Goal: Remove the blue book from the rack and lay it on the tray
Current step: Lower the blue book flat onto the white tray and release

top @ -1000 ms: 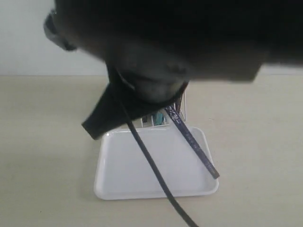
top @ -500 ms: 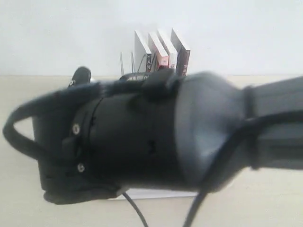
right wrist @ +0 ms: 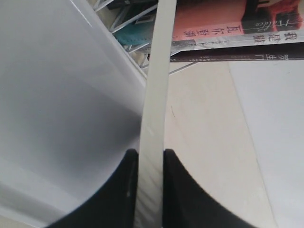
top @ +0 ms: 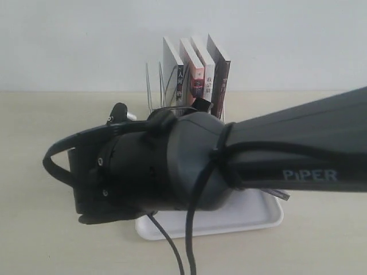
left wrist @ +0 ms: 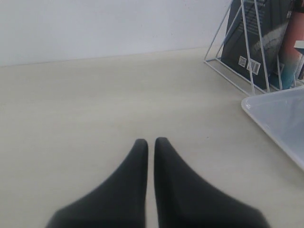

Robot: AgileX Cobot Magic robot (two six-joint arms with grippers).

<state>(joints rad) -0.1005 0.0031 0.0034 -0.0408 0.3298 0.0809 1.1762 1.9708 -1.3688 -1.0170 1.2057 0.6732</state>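
Right end effector [right wrist: 151, 159] pinches the blue book [right wrist: 154, 85] across its white page edges. The book is out of the rack and held edge-on at the rim of the tray [right wrist: 57, 95]. Left end effector [left wrist: 150, 145] is pressed together, holding nothing, above the tabletop [left wrist: 85, 95]. Behind the tray, the rack [left wrist: 247, 47] holds the other books [top: 198, 69] upright.
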